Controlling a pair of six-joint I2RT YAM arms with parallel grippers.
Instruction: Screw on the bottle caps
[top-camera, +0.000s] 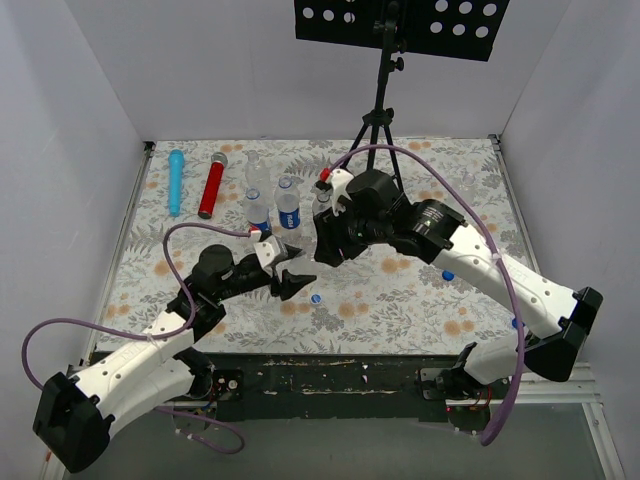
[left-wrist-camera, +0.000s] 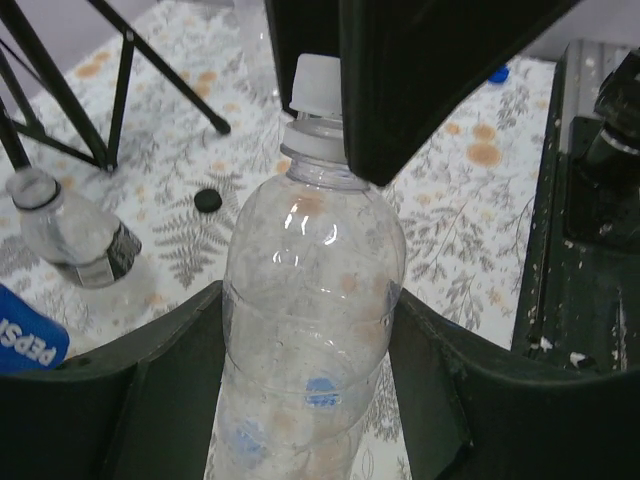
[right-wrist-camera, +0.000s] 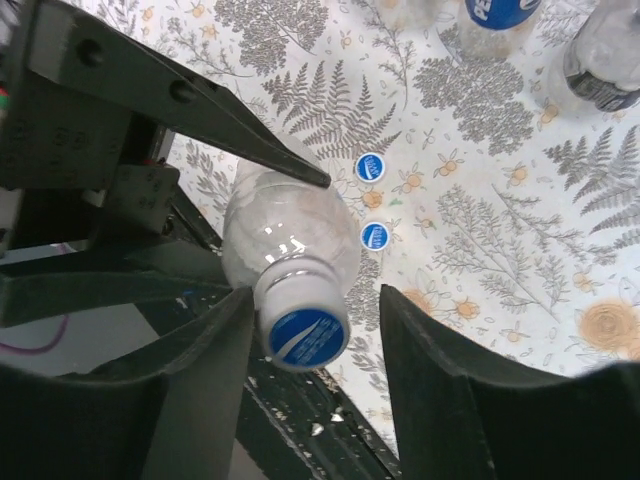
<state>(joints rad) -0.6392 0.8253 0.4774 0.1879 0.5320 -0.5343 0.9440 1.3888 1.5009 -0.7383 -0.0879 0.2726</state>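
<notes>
Bottle cap (right-wrist-camera: 308, 338) sits on the neck of the clear bottle (left-wrist-camera: 300, 230). Left gripper (left-wrist-camera: 308, 310) clamps the bottle's body, evidently to stop it turning. Right gripper (right-wrist-camera: 315, 300) straddles the cap with jaws parted (not pinching), probably positioned to take hold for a turn.

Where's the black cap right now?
Left wrist view: the black cap lies on the cloth, left of the held bottle, near the tripod leg.

Floral table (top-camera: 390, 300), standing bottles (top-camera: 288, 205), loose caps (top-camera: 316, 298), two cylinders (top-camera: 212, 185)
</notes>
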